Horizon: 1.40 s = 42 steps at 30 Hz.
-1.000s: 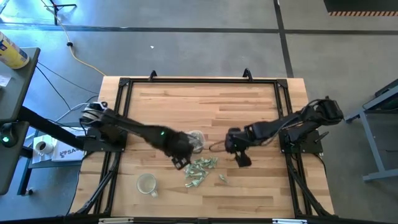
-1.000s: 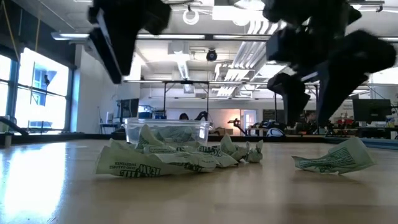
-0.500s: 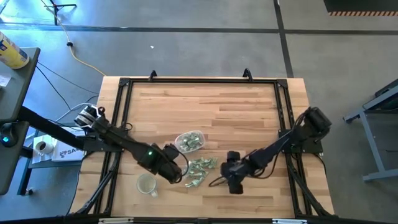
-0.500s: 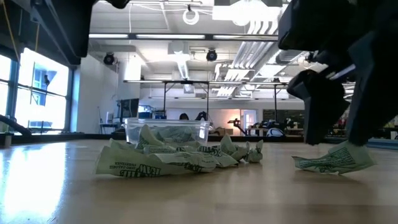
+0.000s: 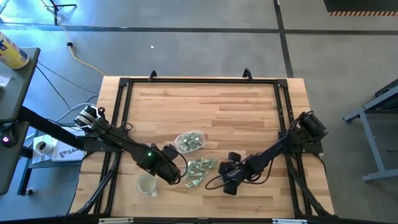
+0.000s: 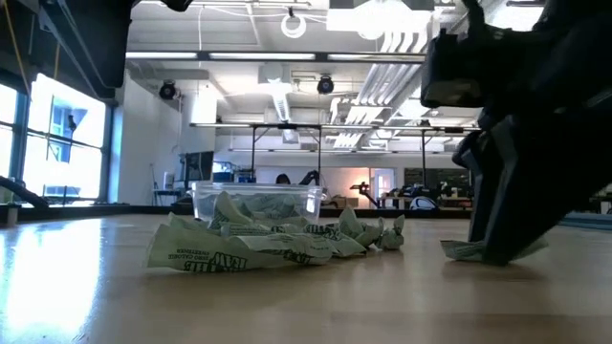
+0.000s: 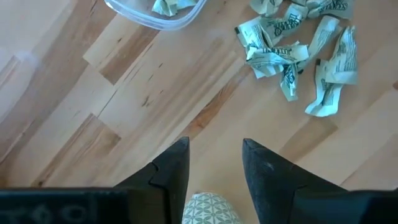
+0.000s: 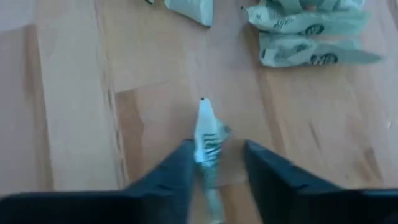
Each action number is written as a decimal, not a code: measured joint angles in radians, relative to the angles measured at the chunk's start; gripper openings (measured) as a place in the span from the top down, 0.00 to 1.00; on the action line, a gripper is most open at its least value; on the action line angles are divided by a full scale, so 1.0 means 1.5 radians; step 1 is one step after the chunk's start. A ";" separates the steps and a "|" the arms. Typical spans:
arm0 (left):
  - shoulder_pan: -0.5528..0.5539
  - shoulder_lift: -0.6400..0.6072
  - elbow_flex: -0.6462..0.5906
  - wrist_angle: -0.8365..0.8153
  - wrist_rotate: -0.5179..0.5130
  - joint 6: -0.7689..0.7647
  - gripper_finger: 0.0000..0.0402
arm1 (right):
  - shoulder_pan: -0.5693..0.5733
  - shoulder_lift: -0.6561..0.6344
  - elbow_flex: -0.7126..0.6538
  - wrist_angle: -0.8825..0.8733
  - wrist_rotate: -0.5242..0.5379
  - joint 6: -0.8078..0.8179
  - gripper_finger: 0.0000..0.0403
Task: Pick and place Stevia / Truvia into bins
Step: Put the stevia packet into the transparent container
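The clear tub (image 5: 189, 141) sits mid-table with several green-and-white sachets inside it. A loose pile of sachets (image 5: 200, 169) lies flat on the wood just near of the tub, and it also shows in the low view (image 6: 258, 244). My right gripper (image 5: 226, 180) is down at the table, right of the pile. It is open, with its fingers on either side of one lone sachet (image 8: 206, 138). My left gripper (image 5: 176, 173) hovers open and empty, left of the pile and beside the round cup. My right gripper comes at the lone sachet from above, slanting, with its fingertips (image 8: 186, 163) on either side of it and lying along its length. The sachet (image 6: 461, 250) lies on the table. I cannot tell whether the fingers touch it.
A round patterned cup (image 5: 147, 184) stands near the table's near edge, just left of my left gripper. The black frame rails (image 5: 199, 81) run along the table's sides. Bare wood (image 5: 205, 106) stretches beyond the tub toward the far edge.
My left gripper has drawn back from over the tub toward the near-left, ending beside the cup and uncovering the tub. My right gripper has moved toward the near edge and down, and now stands on the table around the lone sachet.
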 joint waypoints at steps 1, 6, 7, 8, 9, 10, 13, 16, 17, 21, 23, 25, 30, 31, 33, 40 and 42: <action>0.000 0.000 0.000 -0.002 0.000 0.000 0.55 | -0.005 0.000 0.000 0.000 -0.003 -0.015 0.73; 0.000 0.000 0.000 -0.041 0.008 -0.013 0.57 | -0.044 -0.012 0.007 -0.022 -0.042 -0.086 0.97; 0.000 0.000 0.000 -0.057 0.012 -0.022 0.57 | -0.055 -0.019 0.011 -0.040 -0.049 -0.097 0.95; -0.002 0.000 0.000 -0.076 0.013 -0.032 0.58 | -0.066 -0.031 0.017 -0.063 -0.054 -0.111 0.94; -0.006 0.000 0.000 -0.093 0.012 -0.044 0.59 | -0.077 -0.049 0.023 -0.090 -0.053 -0.131 0.95; -0.010 0.000 0.000 -0.109 0.008 -0.056 0.59 | -0.087 -0.070 0.030 -0.110 -0.054 -0.153 0.96; -0.023 0.000 -0.001 -0.136 -0.003 -0.088 0.62 | -0.121 -0.139 0.048 -0.143 -0.041 -0.224 0.99; -0.025 0.000 -0.018 -0.107 -0.004 -0.102 0.66 | -0.193 -0.178 0.048 -0.113 -0.062 -0.287 0.98; -0.025 0.000 -0.026 -0.097 -0.010 -0.107 0.67 | -0.222 -0.179 0.050 -0.087 -0.077 -0.307 0.98; -0.024 0.000 -0.056 -0.069 -0.024 -0.156 0.73 | -0.318 -0.150 0.064 -0.016 -0.158 -0.351 0.99; -0.025 -0.003 -0.063 -0.064 -0.026 -0.191 0.76 | -0.335 -0.120 0.092 -0.007 -0.176 -0.388 0.97; -0.025 -0.013 -0.067 -0.062 -0.035 -0.219 0.79 | -0.347 -0.086 0.120 -0.007 -0.198 -0.412 0.96; -0.019 -0.037 -0.067 -0.067 -0.084 -0.255 0.85 | -0.372 0.015 0.188 -0.009 -0.244 -0.428 0.88; -0.015 -0.042 -0.067 -0.068 -0.089 -0.260 0.85 | -0.376 0.034 0.204 -0.010 -0.242 -0.428 0.85; -0.006 -0.051 -0.067 -0.071 -0.092 -0.263 0.86 | -0.383 0.064 0.236 -0.011 -0.239 -0.428 0.80; 0.016 -0.062 -0.067 -0.074 -0.093 -0.262 0.84 | -0.392 0.099 0.309 -0.047 -0.209 -0.467 0.67; 0.016 -0.062 -0.067 -0.082 -0.093 -0.262 0.83 | -0.392 0.100 0.309 -0.051 -0.206 -0.477 0.67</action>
